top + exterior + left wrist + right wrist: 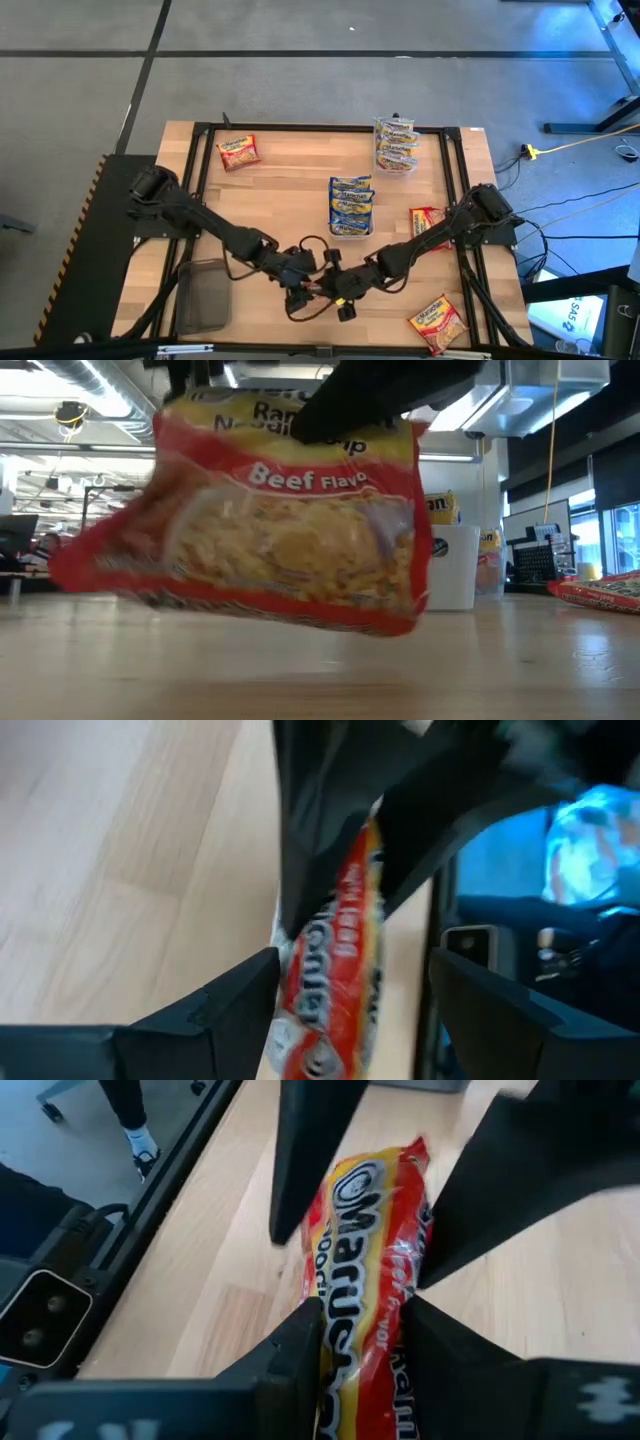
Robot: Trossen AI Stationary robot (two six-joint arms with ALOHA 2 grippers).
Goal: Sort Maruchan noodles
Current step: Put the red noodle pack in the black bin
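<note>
**Beef packet held off the table at the near edge, right gripper clamping it, left gripper open**

Nearest, at the front edge of the table: both arms meet mid-table. The right gripper point(365, 1317) has its two fingers pinched tight on a red-bordered Beef packet point(270, 530). The packet is clear of the wood and tilted, with one end lower than the other in the low view. The left gripper point(355, 967) faces it from the other side with its fingers spread wide. The packet sits in the gap between them, and neither finger is pressing it.

Also at the front edge:
- A dark mesh bin point(205, 292) sits on the left arm's side.
- A loose red-edged packet point(438, 320) lies flat by the corner on the right arm's side.

Middle of the table:
- A white tray point(351, 232) holds a stack of blue-bordered packets point(351, 200).
- Another red packet point(428, 222) lies flat on the wood beside the right arm, partly under it.

Far side:
- A clear tub point(381, 130) holds a stack of packets point(396, 148). Its border colour is hard to tell.
- A single orange-bordered packet point(238, 152) lies flat near the far left corner, well apart from the rest.
</note>
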